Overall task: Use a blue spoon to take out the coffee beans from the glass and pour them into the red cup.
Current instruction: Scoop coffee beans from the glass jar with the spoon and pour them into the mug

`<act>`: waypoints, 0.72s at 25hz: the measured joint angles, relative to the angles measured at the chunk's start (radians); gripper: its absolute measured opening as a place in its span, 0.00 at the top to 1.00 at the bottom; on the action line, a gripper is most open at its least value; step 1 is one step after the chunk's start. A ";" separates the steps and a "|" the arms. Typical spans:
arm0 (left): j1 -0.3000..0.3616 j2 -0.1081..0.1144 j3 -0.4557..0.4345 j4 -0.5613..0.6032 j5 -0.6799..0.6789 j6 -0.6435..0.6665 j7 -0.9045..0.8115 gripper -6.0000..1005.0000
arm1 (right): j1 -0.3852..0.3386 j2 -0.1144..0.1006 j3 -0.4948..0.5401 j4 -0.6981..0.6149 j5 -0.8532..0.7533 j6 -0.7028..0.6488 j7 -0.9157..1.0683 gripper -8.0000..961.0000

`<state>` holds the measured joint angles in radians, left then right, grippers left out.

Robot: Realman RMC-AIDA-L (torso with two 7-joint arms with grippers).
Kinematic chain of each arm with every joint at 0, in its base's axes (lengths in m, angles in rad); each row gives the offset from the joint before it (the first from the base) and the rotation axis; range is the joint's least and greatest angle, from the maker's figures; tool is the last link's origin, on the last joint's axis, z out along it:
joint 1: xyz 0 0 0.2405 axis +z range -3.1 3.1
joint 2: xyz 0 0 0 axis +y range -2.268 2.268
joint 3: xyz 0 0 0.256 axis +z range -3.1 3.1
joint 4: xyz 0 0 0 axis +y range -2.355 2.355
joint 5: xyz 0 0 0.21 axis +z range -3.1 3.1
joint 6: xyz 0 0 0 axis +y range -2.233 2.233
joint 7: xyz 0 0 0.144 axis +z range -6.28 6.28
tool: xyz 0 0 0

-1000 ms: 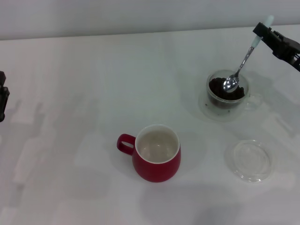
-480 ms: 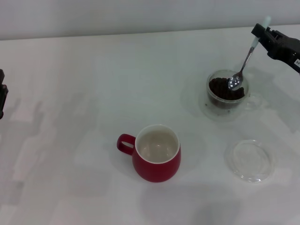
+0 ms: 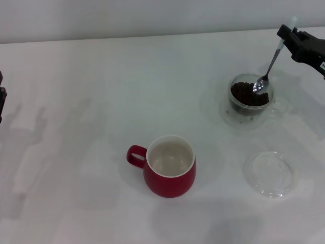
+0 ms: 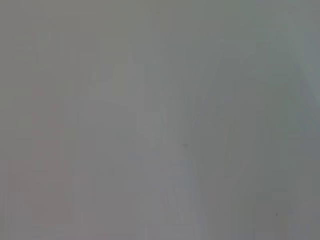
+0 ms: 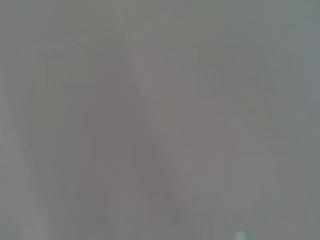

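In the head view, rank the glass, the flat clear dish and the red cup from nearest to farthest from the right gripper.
From the right gripper, holding the blue spoon:
1. The glass, just below it, far right.
2. The flat clear dish, near right.
3. The red cup, centre, nearer the robot.

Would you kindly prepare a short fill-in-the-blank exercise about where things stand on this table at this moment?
1. The right gripper holds the blue-handled metal spoon, whose bowl is in the clear ____ holding dark coffee beans.
2. The inside of the rounded red cup is ____ of beans.
3. The flat clear glass dish lies to the red cup's ____.
4. The left gripper waits at the table's ____ edge.

Missing words: glass; empty; right; left
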<state>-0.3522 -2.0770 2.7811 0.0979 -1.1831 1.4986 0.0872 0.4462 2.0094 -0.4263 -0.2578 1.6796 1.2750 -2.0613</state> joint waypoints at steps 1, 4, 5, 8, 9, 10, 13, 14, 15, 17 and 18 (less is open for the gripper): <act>-0.001 0.000 0.000 -0.001 0.000 0.000 0.000 0.44 | 0.000 0.000 0.000 0.002 0.000 -0.003 0.000 0.84; -0.004 0.000 -0.001 -0.011 -0.002 0.000 0.000 0.44 | 0.000 0.001 0.000 0.009 0.001 -0.009 0.002 0.84; -0.005 0.000 -0.001 -0.013 -0.003 0.000 0.000 0.44 | 0.000 0.002 0.000 0.015 0.001 -0.010 0.005 0.84; -0.006 0.000 -0.002 -0.020 -0.003 -0.001 0.000 0.44 | 0.000 0.002 0.000 0.024 0.006 -0.009 0.008 0.84; -0.007 0.000 -0.002 -0.023 -0.003 -0.001 0.000 0.44 | -0.001 0.002 0.000 0.032 0.012 -0.008 0.009 0.84; -0.008 0.000 -0.002 -0.024 -0.003 -0.002 0.000 0.44 | -0.001 0.002 0.000 0.037 0.017 -0.007 0.010 0.84; -0.009 0.000 -0.002 -0.026 -0.003 -0.003 0.000 0.44 | -0.005 0.002 -0.001 0.050 0.025 -0.002 0.025 0.84; -0.009 0.000 -0.002 -0.026 -0.003 -0.003 0.000 0.44 | -0.006 0.001 -0.001 0.050 0.025 -0.002 0.035 0.84; -0.011 0.000 -0.002 -0.027 -0.003 -0.003 0.000 0.44 | -0.008 0.001 -0.002 0.050 0.025 -0.005 0.062 0.84; -0.012 0.000 -0.002 -0.027 -0.003 -0.003 0.000 0.44 | -0.008 0.000 -0.004 0.050 0.025 -0.007 0.078 0.84; -0.013 0.000 -0.002 -0.027 -0.003 -0.003 0.000 0.44 | -0.009 0.000 -0.005 0.051 0.025 -0.008 0.094 0.84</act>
<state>-0.3648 -2.0770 2.7796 0.0712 -1.1858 1.4956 0.0875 0.4375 2.0095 -0.4316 -0.2072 1.7044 1.2669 -1.9677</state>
